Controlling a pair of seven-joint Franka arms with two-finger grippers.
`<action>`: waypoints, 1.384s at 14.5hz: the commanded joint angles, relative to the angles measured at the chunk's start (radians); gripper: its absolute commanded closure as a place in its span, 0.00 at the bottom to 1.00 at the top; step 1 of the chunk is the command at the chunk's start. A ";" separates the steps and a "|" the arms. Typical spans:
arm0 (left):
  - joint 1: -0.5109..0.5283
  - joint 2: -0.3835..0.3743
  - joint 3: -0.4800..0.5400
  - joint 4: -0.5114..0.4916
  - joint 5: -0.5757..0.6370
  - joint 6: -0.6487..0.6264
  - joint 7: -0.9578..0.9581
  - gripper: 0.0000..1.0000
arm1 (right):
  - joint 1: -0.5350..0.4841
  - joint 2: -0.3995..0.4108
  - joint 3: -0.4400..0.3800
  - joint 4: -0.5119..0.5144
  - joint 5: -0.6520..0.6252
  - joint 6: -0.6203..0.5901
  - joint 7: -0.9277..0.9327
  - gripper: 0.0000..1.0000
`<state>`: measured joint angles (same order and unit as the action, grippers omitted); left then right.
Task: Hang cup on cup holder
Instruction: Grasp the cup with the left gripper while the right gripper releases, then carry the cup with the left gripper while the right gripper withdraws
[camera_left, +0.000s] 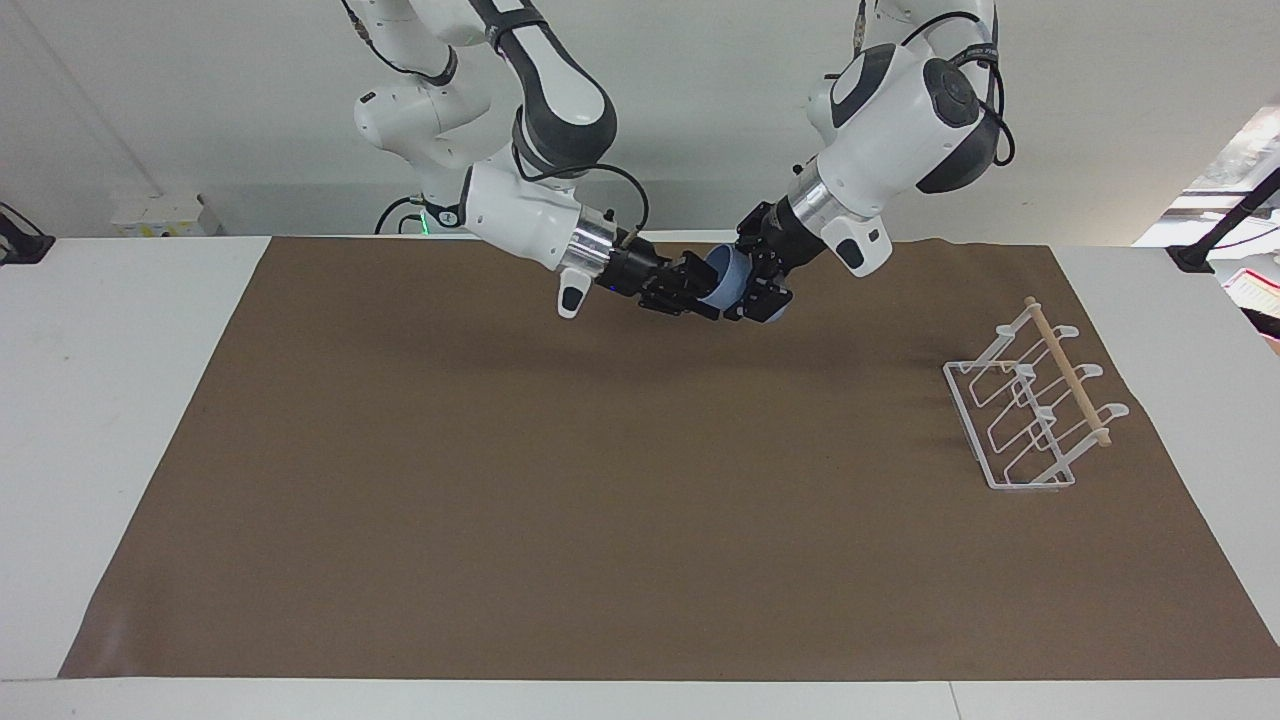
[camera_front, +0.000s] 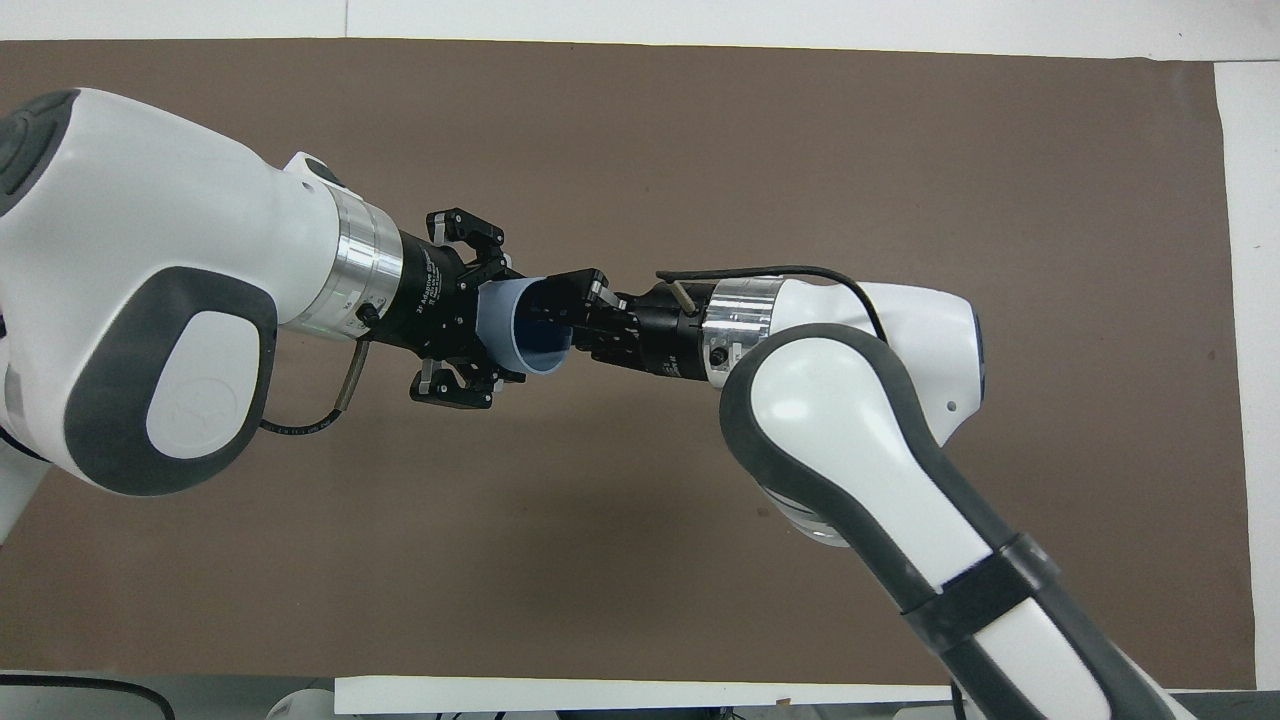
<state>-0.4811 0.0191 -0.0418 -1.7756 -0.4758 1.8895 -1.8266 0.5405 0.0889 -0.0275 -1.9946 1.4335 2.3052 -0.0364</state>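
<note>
The light-blue cup (camera_left: 722, 277) (camera_front: 520, 335) is held up on its side over the middle of the brown mat, mouth toward the right arm. My left gripper (camera_left: 755, 287) (camera_front: 485, 332) is shut on its body and base. My right gripper (camera_left: 695, 286) (camera_front: 578, 310) is at the cup's mouth, its fingers spread open around the rim. The white wire cup holder (camera_left: 1030, 412) with its wooden dowel stands on the mat toward the left arm's end. The left arm hides it in the overhead view.
A brown mat (camera_left: 600, 500) (camera_front: 800, 150) covers most of the white table (camera_left: 100, 400). Both arms meet above the middle of the mat.
</note>
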 joint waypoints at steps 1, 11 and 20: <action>-0.001 -0.002 0.016 0.019 0.127 -0.064 -0.013 1.00 | -0.233 0.000 -0.002 0.051 -0.149 -0.233 0.001 0.01; -0.077 0.139 0.020 -0.025 1.090 -0.380 -0.101 1.00 | -0.577 -0.132 -0.012 0.190 -1.167 -0.524 0.004 0.01; -0.008 0.392 0.062 0.103 1.646 -0.524 -0.126 1.00 | -0.582 -0.173 0.004 0.332 -1.519 -0.807 -0.162 0.01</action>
<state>-0.5057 0.3766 -0.0037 -1.7571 1.1170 1.4110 -1.9579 -0.0449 -0.0720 -0.0443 -1.6213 -0.0659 1.4638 -0.1547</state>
